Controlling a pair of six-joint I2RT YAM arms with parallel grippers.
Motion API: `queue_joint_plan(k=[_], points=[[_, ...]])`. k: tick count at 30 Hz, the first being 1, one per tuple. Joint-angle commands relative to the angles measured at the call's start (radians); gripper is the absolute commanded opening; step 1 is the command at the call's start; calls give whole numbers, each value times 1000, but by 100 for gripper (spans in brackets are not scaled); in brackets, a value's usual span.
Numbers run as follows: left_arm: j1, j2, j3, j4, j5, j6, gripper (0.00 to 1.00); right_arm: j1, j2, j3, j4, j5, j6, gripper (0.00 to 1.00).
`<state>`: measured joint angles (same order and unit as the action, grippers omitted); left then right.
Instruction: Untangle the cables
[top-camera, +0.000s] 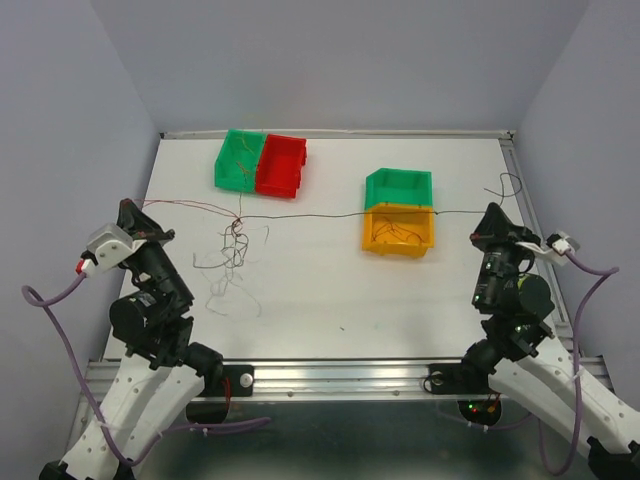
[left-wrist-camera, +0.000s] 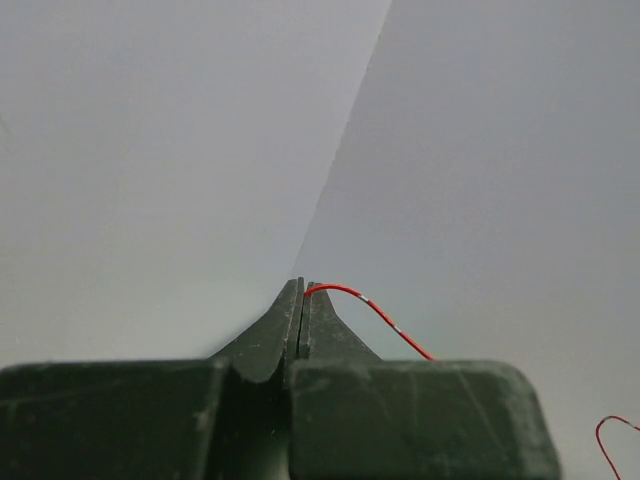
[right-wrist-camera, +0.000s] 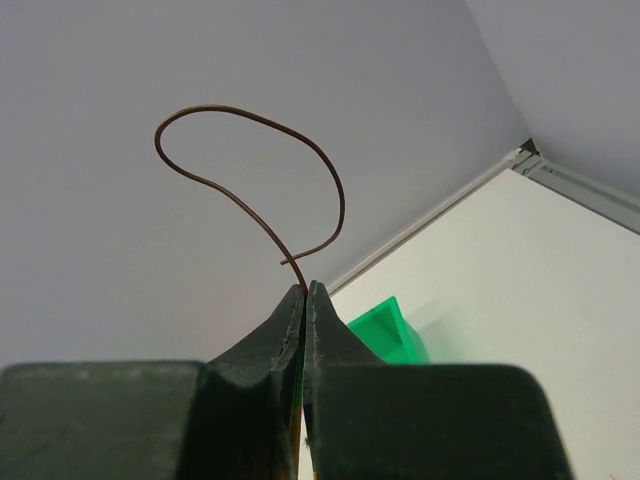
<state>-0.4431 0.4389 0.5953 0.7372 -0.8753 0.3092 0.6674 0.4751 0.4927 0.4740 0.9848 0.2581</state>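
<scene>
Two pairs of fingers are pinching wire ends at opposite sides of the table (top-camera: 330, 290). The left fingers (left-wrist-camera: 293, 305) are pressing fully together on the end of a red wire (left-wrist-camera: 372, 307), which is curving out of their tips to the right. From above, that wire is running from the left side across to the tangle of cables (top-camera: 235, 245). The right fingers (right-wrist-camera: 298, 305) are likewise clamping shut, gripping a brown wire (right-wrist-camera: 250, 140) that is looping up above their tips. In the overhead view this dark strand is stretching in a nearly straight line to the tangle. On the way it is passing over the far edge of a yellow bin (top-camera: 400, 232), which is sitting against a green bin (top-camera: 398, 186) behind it. The tangle is lying on the table's left half, on the near side of a second green bin (top-camera: 238, 160) and a red bin (top-camera: 281, 165) standing side by side. A few loose strands are sitting inside the yellow bin.
</scene>
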Motion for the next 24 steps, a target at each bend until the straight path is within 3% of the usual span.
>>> queue_joint_plan(k=[1,3,4,6,7,10,13,18,20,21,22,24], points=[[6,21,15,15,10,-5,0,-6,54,24,-5,-71,-63,1],[4,14,17,-40,57,-50,0,-6,114,61,-18,-235,-94,1],[4,5,14,-56,178,-67,0,-6,144,76,-29,-469,-111,1],[4,-23,-11,-103,312,-117,1,-6,248,143,-84,-741,-169,1],[4,-29,-23,-113,440,-124,1,-6,290,170,-115,-1026,-213,1],[4,-39,-28,-145,596,-145,1,-5,465,277,-233,-1422,-278,1],[4,-42,-34,-157,677,-142,1,-3,583,303,-278,-1554,-358,1],[4,-49,-45,-159,697,-134,2,0,694,334,-351,-1497,-425,6],[4,-57,-49,-157,732,-131,2,1,744,363,-391,-1483,-437,22],[4,-60,-52,-157,748,-130,2,1,757,368,-394,-1480,-442,37],[4,-62,-57,-159,789,-130,2,1,766,374,-393,-1479,-450,62],[4,-66,-61,-160,837,-130,3,3,795,398,-388,-1503,-465,74]])
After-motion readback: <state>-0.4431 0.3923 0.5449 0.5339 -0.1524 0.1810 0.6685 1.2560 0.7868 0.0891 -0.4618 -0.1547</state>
